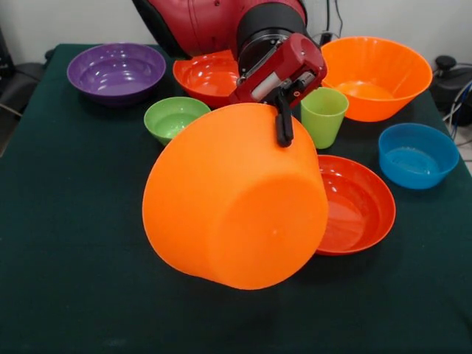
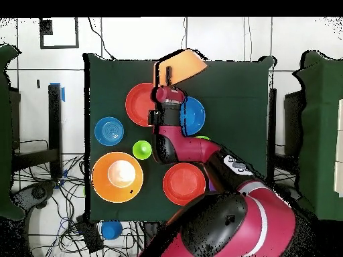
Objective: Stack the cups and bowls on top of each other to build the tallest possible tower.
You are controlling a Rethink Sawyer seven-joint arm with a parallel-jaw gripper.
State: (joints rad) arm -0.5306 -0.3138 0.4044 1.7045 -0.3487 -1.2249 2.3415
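My gripper [image 1: 284, 122] is shut on the rim of a big orange bowl [image 1: 236, 195] and holds it tilted above the table, bottom towards the front camera. In the overhead view the gripper [image 2: 167, 73] holds this bowl [image 2: 181, 65] near the table's far edge. A red-orange bowl [image 1: 354, 203] lies just beside and partly under it. The lime-green cup [image 1: 323, 116] stands upright behind, by the second big orange bowl [image 1: 376, 74]. A small lime-green bowl [image 1: 175, 118], a purple bowl [image 1: 116, 71], another red-orange bowl [image 1: 206, 74] and a blue bowl [image 1: 417, 153] lie singly. No tower shows.
In the overhead view another blue bowl [image 2: 192, 115] lies beside my arm; the held bowl hides it in the front view. A third blue bowl [image 2: 111, 229] lies off the table near the cables. The green cloth table [image 1: 66, 243] has open room at its front left.
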